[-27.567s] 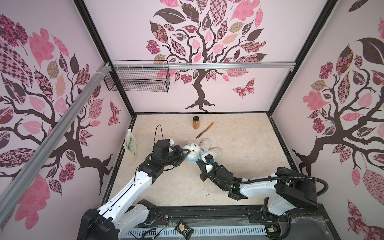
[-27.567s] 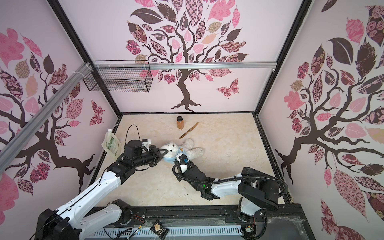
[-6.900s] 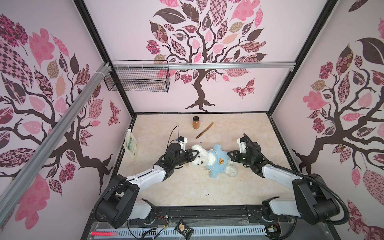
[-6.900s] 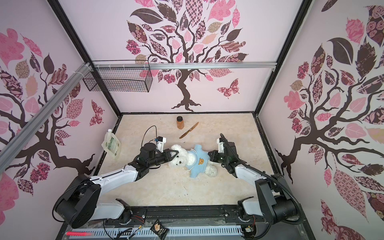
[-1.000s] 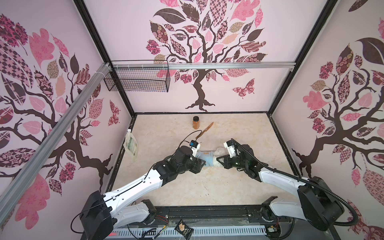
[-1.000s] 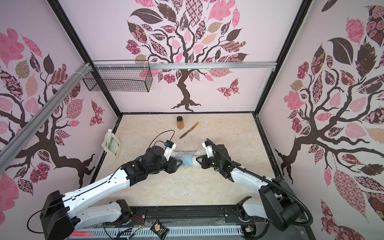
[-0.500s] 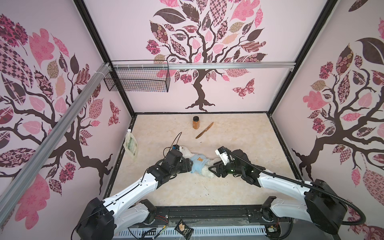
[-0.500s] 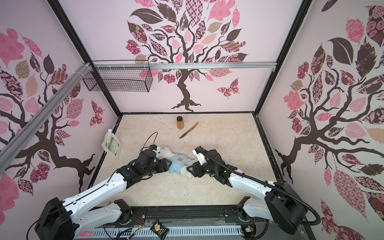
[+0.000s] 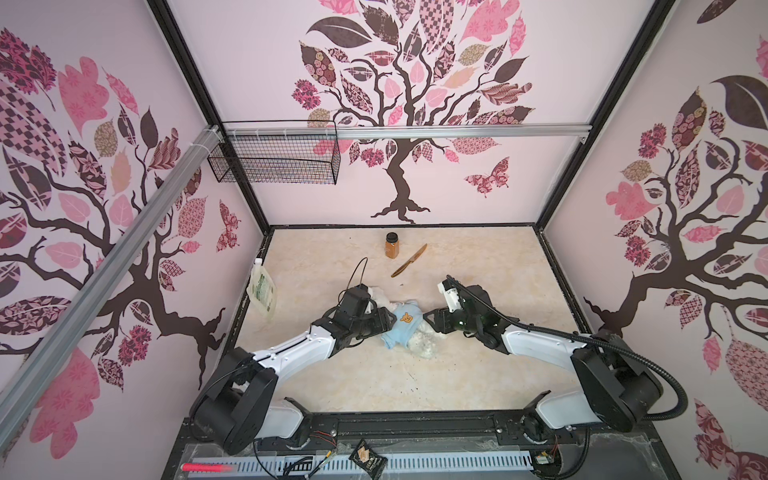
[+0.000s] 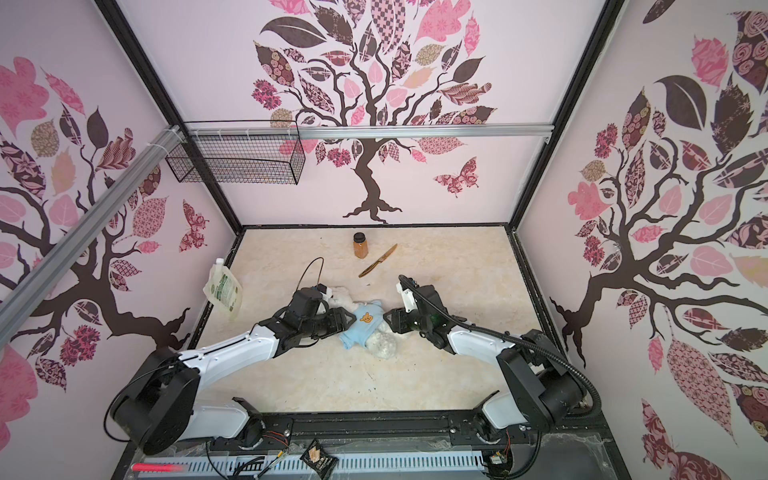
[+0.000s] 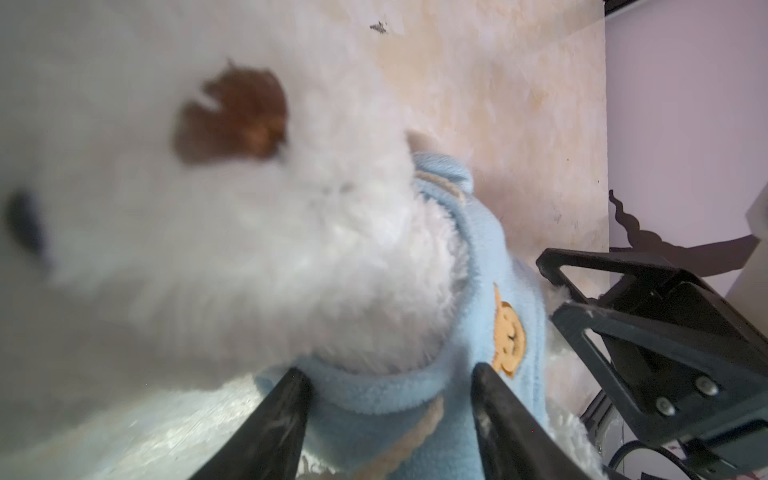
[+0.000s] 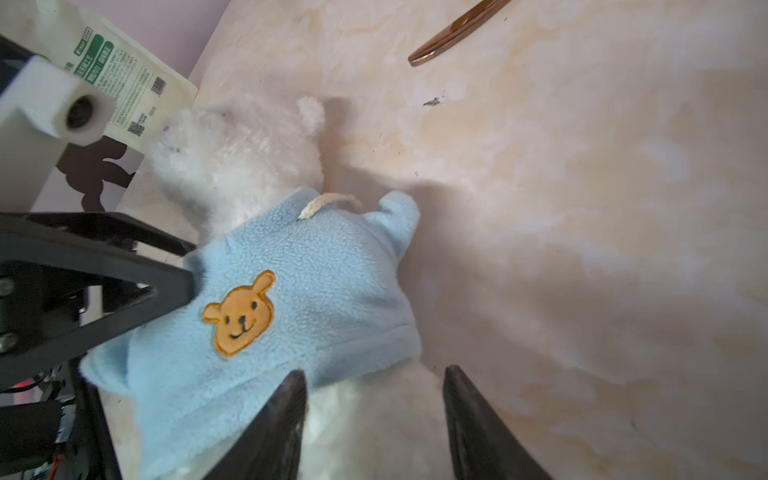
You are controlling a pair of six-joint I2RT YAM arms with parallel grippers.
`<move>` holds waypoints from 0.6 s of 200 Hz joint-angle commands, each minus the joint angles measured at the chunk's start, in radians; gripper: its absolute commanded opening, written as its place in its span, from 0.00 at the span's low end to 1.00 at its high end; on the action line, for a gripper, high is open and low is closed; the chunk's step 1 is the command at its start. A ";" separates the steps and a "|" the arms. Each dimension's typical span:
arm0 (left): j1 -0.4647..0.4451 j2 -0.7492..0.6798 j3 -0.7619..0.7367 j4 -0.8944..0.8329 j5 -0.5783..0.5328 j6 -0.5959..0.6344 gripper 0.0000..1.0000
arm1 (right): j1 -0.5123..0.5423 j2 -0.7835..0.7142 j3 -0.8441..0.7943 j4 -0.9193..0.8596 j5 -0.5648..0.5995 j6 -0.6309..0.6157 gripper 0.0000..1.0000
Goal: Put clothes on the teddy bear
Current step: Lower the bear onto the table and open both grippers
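You have the teddy bear (image 9: 423,351) lying on the worktop (image 9: 478,257) in its blue shirt (image 9: 401,328), left claw (image 11: 388,372) and right claw (image 12: 374,374) both partly open beside it; clamp now and you risk snagging fleece, dragging the shirt askew.

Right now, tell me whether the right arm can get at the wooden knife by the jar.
Probably yes. The knife lies bare on the table, apart from the jar. Nothing stands between it and the right end effector, which sits open at the bear's lower half.
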 commanded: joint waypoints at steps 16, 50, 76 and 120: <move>-0.014 0.112 0.097 0.118 0.105 0.039 0.63 | 0.065 -0.105 -0.083 0.013 -0.155 0.005 0.51; 0.031 0.107 0.164 0.004 -0.030 0.101 0.66 | 0.157 -0.225 -0.096 -0.066 0.013 -0.117 0.56; 0.053 -0.019 0.141 -0.079 -0.234 0.140 0.71 | 0.163 -0.287 -0.105 -0.038 0.159 -0.231 0.58; 0.055 -0.189 0.103 -0.187 -0.290 0.195 0.75 | 0.319 -0.198 -0.019 -0.033 0.414 -0.487 0.64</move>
